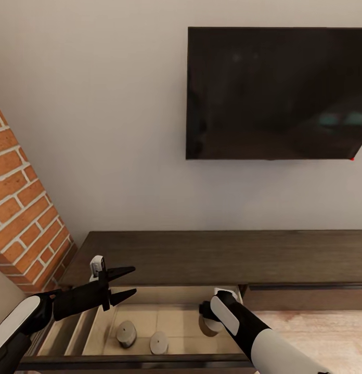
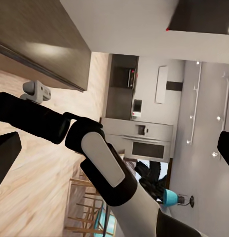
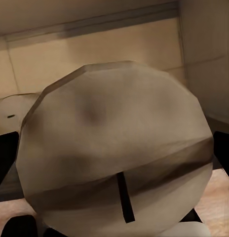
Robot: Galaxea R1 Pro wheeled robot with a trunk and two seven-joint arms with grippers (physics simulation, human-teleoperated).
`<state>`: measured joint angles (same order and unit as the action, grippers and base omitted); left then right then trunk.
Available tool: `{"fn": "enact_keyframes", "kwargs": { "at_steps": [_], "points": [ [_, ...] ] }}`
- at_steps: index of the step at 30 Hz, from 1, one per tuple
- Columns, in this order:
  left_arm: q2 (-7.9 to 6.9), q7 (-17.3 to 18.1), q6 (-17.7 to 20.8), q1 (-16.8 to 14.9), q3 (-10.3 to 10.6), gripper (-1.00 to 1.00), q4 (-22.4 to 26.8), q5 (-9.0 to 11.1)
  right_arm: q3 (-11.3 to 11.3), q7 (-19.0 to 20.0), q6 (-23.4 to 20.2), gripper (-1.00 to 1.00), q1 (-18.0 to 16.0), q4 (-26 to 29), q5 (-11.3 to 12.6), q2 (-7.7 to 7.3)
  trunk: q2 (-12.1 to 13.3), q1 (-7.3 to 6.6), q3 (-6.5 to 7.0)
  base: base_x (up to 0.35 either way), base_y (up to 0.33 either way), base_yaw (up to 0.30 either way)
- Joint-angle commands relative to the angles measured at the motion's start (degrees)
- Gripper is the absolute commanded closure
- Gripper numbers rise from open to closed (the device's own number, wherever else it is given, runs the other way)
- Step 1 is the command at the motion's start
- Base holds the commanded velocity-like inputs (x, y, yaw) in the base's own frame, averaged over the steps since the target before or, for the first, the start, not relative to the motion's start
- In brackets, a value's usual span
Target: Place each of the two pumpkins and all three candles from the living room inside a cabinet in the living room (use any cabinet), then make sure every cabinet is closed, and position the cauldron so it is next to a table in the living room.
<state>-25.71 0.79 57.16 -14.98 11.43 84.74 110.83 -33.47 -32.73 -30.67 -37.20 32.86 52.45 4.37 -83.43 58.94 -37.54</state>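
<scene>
Right arm [image 1: 254,327] reaches into the open cabinet [image 1: 212,254], jaws pinching a candle [image 3: 117,148]; left jaws spread.

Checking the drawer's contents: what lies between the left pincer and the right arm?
Two candles lie on the open drawer's floor, seen in the head view.

Cabinet [image 1: 217,254] dark matt wood-grain, candles [image 1: 127,333] dull greyish-tan

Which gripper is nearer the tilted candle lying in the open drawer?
Left. The left gripper hangs open just above the tilted candle; the right gripper is farther along the drawer, holding another candle.
</scene>
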Motion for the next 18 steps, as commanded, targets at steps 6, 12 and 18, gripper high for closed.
{"fn": "enact_keyframes", "kwargs": {
  "at_steps": [6,12,18],
  "points": [
    [-0.10,0.08,0.06,-0.05,0.08,-1.00,-0.01,0.08,-0.36,-3.39,0.00,1.00,-0.06,0.09,0.38,3.24,-2.45,1.32,-1.13,0.000,0.000,0.000],
    [-0.05,0.10,0.06,-0.05,0.08,-1.00,-0.01,0.08,-0.37,-4.41,0.53,1.00,-1.89,-0.05,0.86,4.15,-4.86,2.64,-2.21,0.000,0.000,0.000],
    [-0.05,0.16,0.06,-0.05,0.13,-1.00,0.10,0.08,-0.50,-5.15,2.26,1.00,-2.32,-0.31,0.58,4.36,-7.27,3.96,-3.29,0.000,0.000,0.000]
  ]
}}
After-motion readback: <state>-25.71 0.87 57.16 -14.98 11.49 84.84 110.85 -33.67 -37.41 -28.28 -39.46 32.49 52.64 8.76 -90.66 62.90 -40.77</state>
